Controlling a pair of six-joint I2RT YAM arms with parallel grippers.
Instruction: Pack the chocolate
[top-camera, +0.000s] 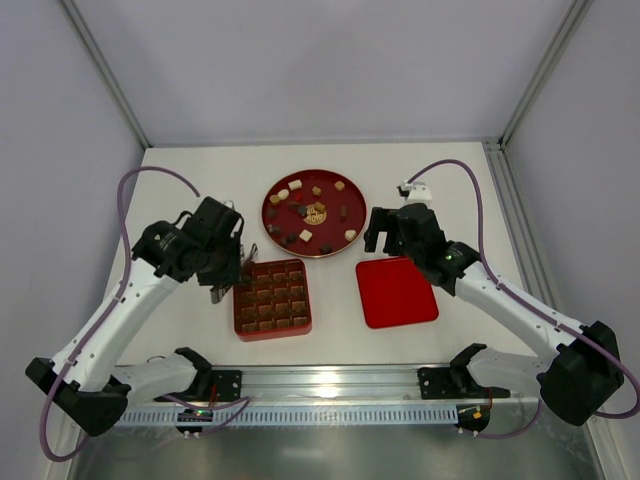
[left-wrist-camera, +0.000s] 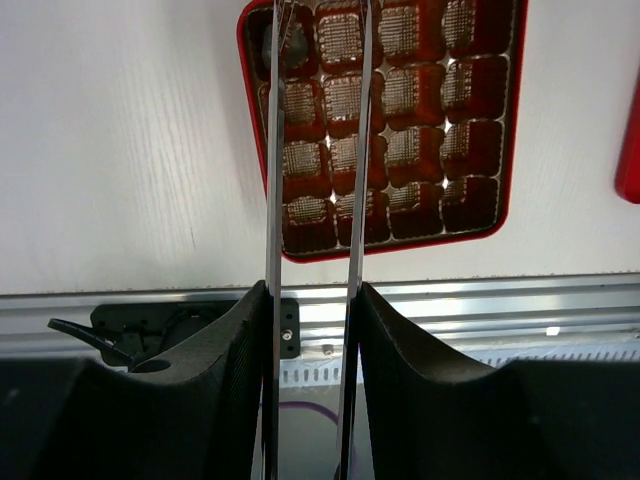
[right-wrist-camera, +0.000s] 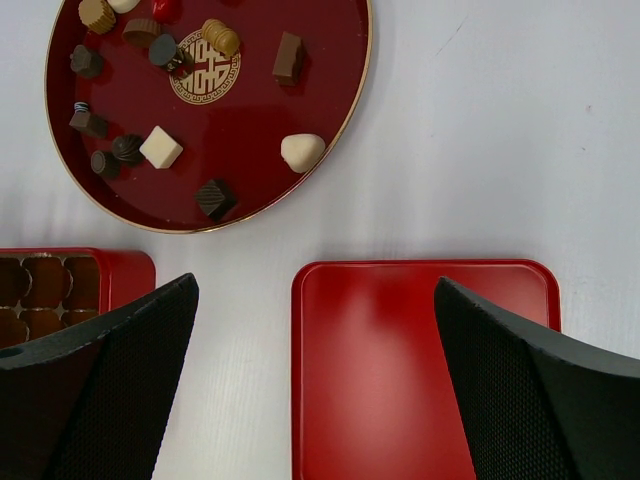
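Observation:
The chocolate lies as several dark, tan and cream pieces on a round red plate; the right wrist view shows a white cube and a cream rounded piece. My left gripper is shut on thin metal tongs. The tongs' blades reach over the left columns of the square red tray. A dark shape sits at the tongs' tips in a corner cell; I cannot tell what it is. The other tray cells look empty. My right gripper hangs open above the far edge of the flat red lid, holding nothing.
The tray sits near the table's front edge, just right of the left gripper. The lid lies to its right, under the right gripper. An aluminium rail runs along the near edge. Walls enclose the table.

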